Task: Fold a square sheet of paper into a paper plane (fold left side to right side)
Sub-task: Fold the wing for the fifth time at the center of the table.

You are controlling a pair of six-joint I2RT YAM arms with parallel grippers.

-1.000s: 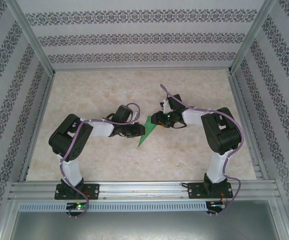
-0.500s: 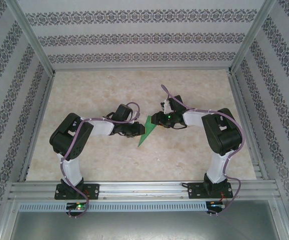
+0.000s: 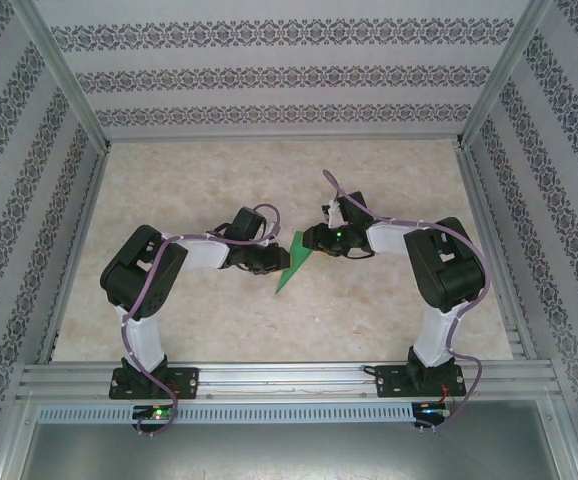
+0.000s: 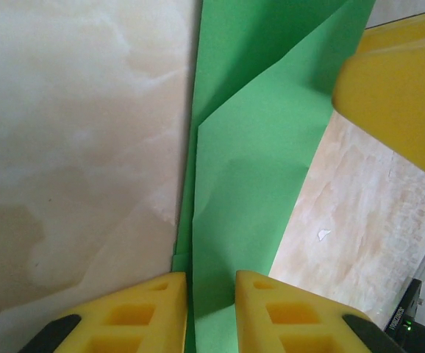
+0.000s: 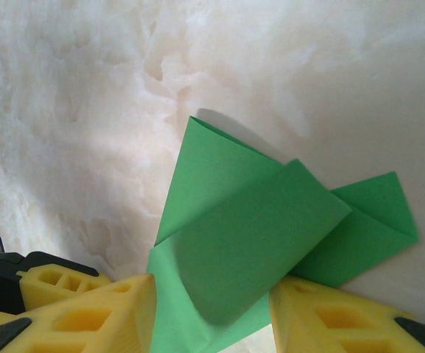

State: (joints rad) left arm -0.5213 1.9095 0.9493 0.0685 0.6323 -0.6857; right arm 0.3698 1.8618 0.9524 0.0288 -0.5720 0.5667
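Note:
The square sheet of paper (image 3: 294, 262) is folded into a slim green pointed shape lying on the table between the two arms. My left gripper (image 3: 271, 262) is at its left edge. In the left wrist view its yellow fingers stand a narrow way apart (image 4: 211, 276), and the creased paper (image 4: 256, 169) runs through the gap. My right gripper (image 3: 314, 240) is at the paper's upper end. Its jaws are partly open (image 5: 212, 283), and a loose flap of the paper (image 5: 249, 235) curls up between them. One right finger (image 4: 400, 95) shows over the paper.
The marble-patterned table (image 3: 219, 180) is ringed by patterned walls and metal frame posts (image 3: 69, 110). A metal rail (image 3: 289, 378) runs along the near edge by the arm bases. A small white speck (image 4: 323, 234) lies on the table beside the paper.

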